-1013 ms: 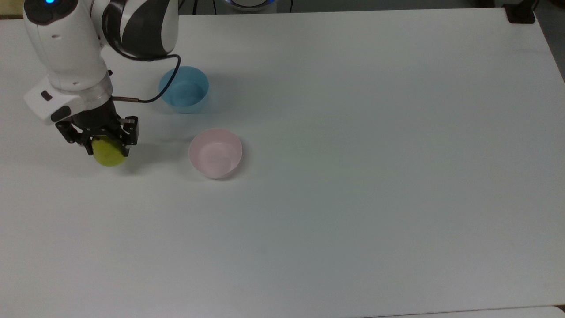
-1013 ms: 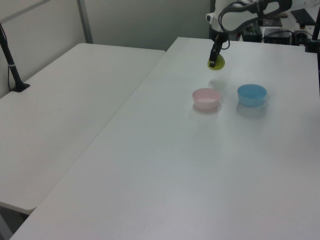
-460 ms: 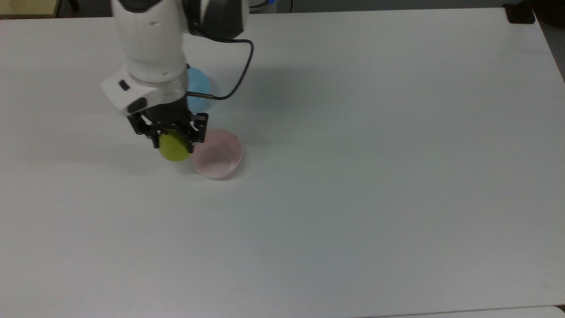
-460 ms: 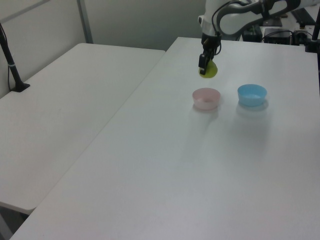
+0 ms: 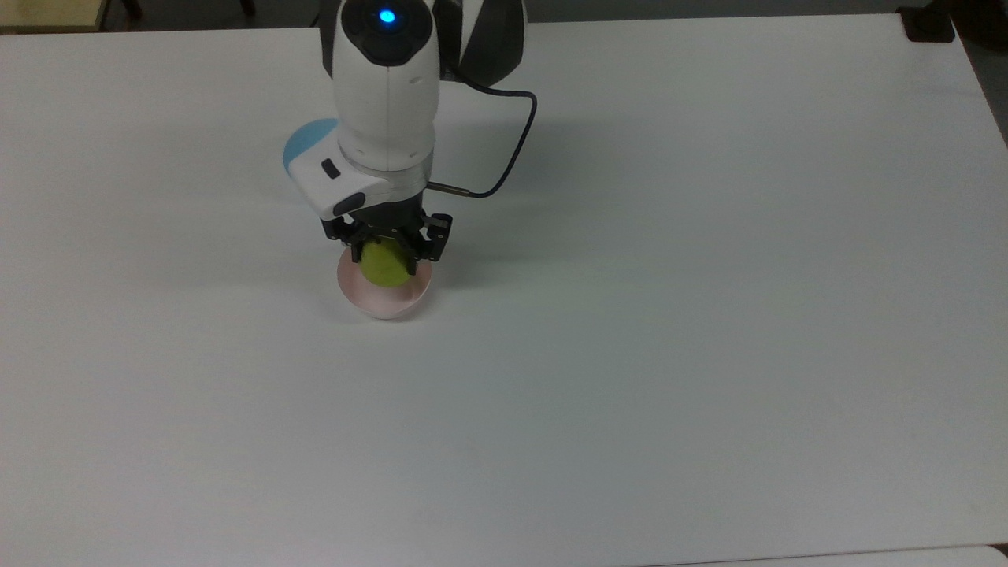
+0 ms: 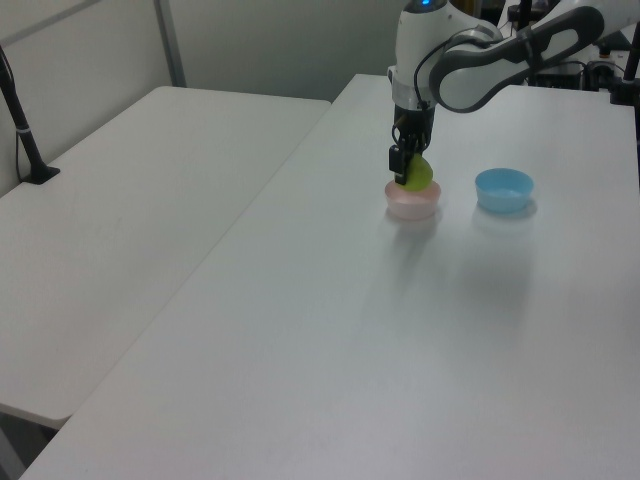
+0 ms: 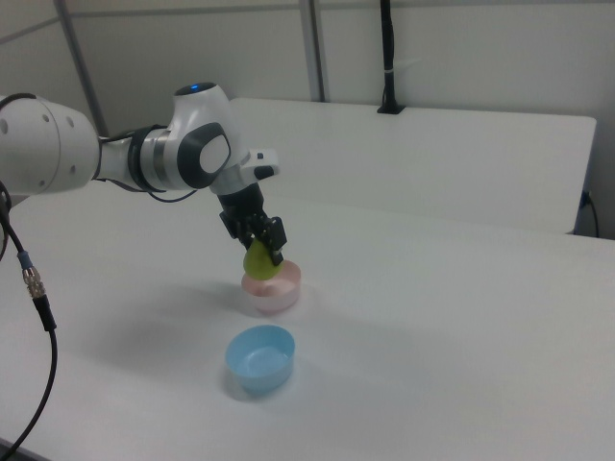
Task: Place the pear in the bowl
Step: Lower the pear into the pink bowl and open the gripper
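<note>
The yellow-green pear (image 5: pixel 384 264) (image 6: pixel 419 174) (image 7: pixel 259 260) hangs in my gripper (image 5: pixel 386 253) (image 6: pixel 407 172) (image 7: pixel 261 252), which is shut on it. It is held directly over the pale pink bowl (image 5: pixel 383 300) (image 6: pixel 413 203) (image 7: pixel 272 288), just above the rim and partly down in the opening. In the top view the pear and gripper hide most of the bowl's inside. The pink bowl stands upright on the white table (image 5: pixel 630 354).
A light blue bowl (image 5: pixel 309 140) (image 6: pixel 503 189) (image 7: pixel 259 359) stands beside the pink one, partly hidden by my arm in the top view. A black cable (image 5: pixel 504 157) loops off the wrist. A second white table (image 6: pixel 130 200) adjoins on the left view's left.
My arm has carried the pear from the top view's left across to a spot over the pink bowl. Neither bowl has moved.
</note>
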Tool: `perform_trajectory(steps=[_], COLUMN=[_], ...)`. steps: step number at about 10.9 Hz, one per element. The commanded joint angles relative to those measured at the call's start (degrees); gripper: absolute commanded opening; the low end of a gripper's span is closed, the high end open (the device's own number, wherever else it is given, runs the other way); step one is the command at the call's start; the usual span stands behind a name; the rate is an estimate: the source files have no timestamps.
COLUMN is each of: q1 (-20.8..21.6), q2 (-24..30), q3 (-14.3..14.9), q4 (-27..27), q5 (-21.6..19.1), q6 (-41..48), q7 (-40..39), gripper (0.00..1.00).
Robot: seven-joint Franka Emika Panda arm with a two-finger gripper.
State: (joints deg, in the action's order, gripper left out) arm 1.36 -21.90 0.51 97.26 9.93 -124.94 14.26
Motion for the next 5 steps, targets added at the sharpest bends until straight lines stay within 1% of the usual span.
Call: perform_trajectory(steps=[1, 5], q1=[0.8, -0.8], q2=[1.2, -1.1], q3=[0.7, 0.7], q4=[2.5, 2.2], q5=[1.1, 1.2], q6=[-2.1, -5.9], q7=[2.1, 1.7], gripper=[0.39, 0.39])
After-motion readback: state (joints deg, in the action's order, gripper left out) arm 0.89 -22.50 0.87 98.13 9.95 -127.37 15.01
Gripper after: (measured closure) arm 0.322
